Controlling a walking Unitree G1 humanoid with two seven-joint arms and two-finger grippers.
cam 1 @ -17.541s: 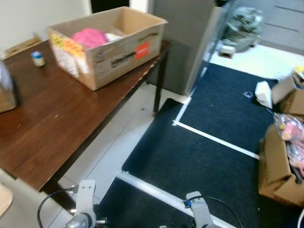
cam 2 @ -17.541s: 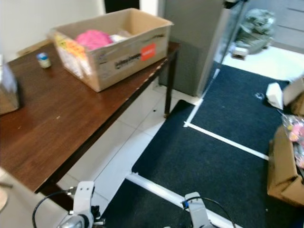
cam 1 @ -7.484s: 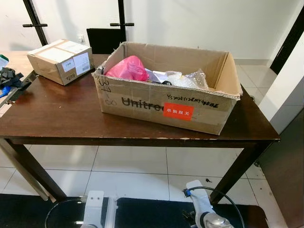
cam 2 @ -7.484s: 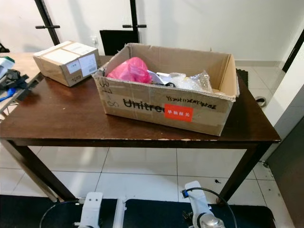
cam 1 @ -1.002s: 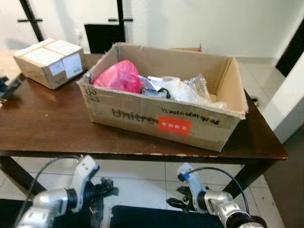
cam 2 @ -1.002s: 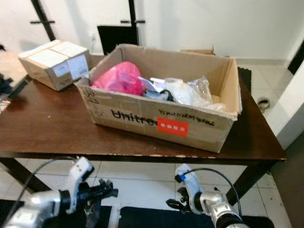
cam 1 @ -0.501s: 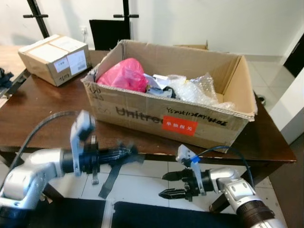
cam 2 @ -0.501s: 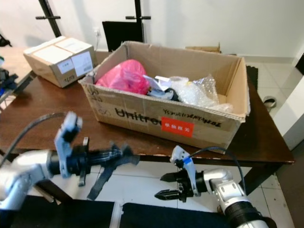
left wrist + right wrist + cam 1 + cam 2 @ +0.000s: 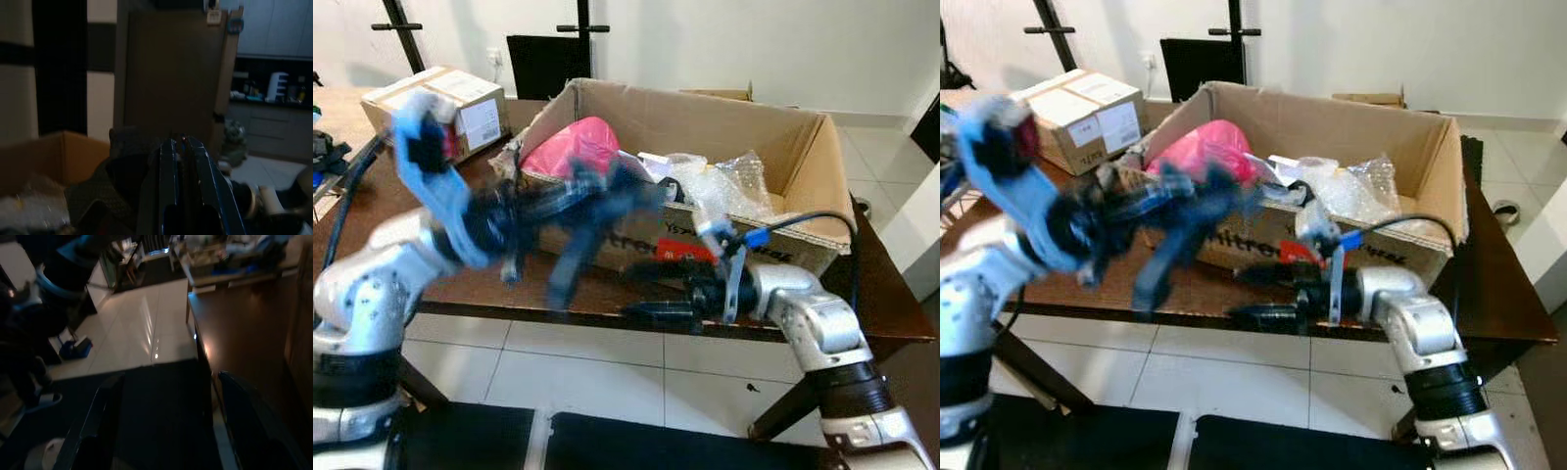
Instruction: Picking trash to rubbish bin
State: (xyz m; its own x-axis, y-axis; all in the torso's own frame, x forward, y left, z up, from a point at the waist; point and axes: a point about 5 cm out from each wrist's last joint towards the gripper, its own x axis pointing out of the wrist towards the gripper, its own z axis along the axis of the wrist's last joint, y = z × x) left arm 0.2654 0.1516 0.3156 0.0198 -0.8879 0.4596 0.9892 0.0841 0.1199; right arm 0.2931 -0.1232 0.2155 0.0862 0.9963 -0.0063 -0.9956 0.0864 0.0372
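An open cardboard box (image 9: 705, 122) stands on a brown table (image 9: 881, 313). It holds a pink plastic bag (image 9: 578, 147) and crumpled clear plastic wrap (image 9: 724, 186). My left arm is raised and blurred, and its gripper (image 9: 631, 191) is in front of the box's near wall, by the pink bag. In the left wrist view its fingers (image 9: 168, 171) lie together, shut on a dark strip. My right gripper (image 9: 636, 292) is open and points left, level with the table's front edge below the box. In the right wrist view its fingers (image 9: 98, 421) are spread wide.
A smaller sealed carton (image 9: 460, 98) sits at the table's far left corner. A black panel (image 9: 543, 64) leans on the white wall behind. White floor tiles (image 9: 607, 377) lie under the table, with a dark mat (image 9: 460, 436) at my feet.
Both arms have lifted from below the table. The left gripper swung up in front of the box. The right gripper rose to the table's edge.
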